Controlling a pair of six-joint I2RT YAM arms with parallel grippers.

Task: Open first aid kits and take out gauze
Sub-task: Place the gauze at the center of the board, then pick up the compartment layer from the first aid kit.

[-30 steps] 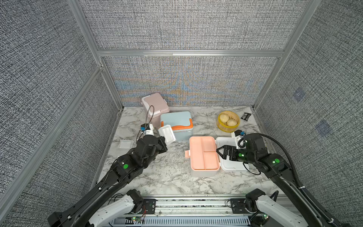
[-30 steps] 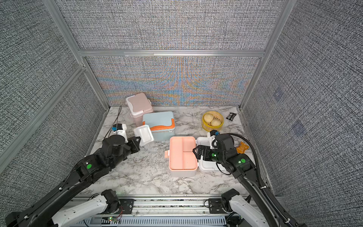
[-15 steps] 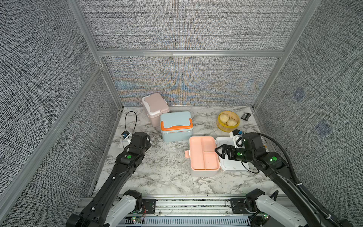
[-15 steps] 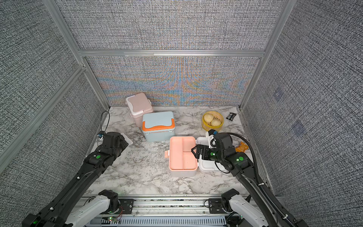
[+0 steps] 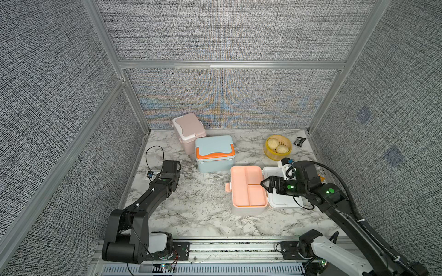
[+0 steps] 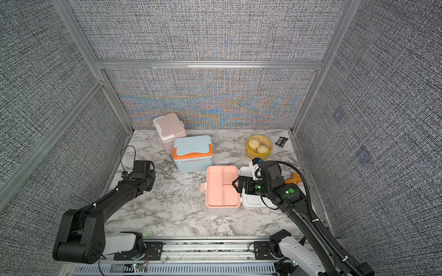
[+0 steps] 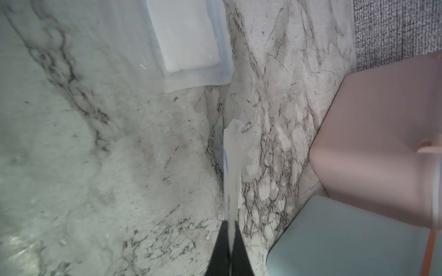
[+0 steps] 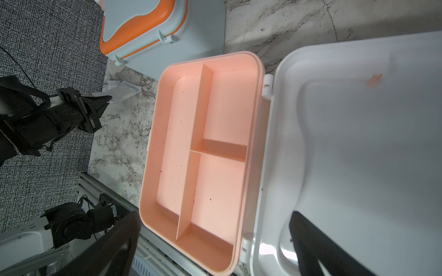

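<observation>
The left gripper (image 7: 230,224) has its jaws pressed together on the edge of a gauze (image 7: 230,162) pad in its clear wrapper, which sticks straight out from the fingertips and shows edge-on to the wrist camera; whether its far end touches the marble tabletop (image 5: 196,215) I cannot tell. Just beyond it a second gauze pad (image 7: 189,35) lies flat on the tabletop. In both top views this gripper is hidden under its own wrist, near the tabletop's left edge. Beside it to the right stands the blue kit (image 5: 214,153) with its orange-trimmed lid down, and behind that, against the back wall, the pink kit (image 5: 189,129), also with its lid down. The right gripper (image 5: 264,185) hovers with its jaws spread wide and nothing between them, above the hinge side of the white kit (image 5: 248,210). This kit lies open, showing its peach tray (image 5: 246,186) divided into three compartments, with the white lid (image 5: 279,203) folded flat onto the tabletop on the right, under the arm. Farther back on the right sits the yellow basket (image 5: 270,155) holding two buns (image 5: 272,143), with a small black packet (image 5: 299,141) near the back corner and an orange wrapper (image 6: 295,178) partly showing behind the right arm.
</observation>
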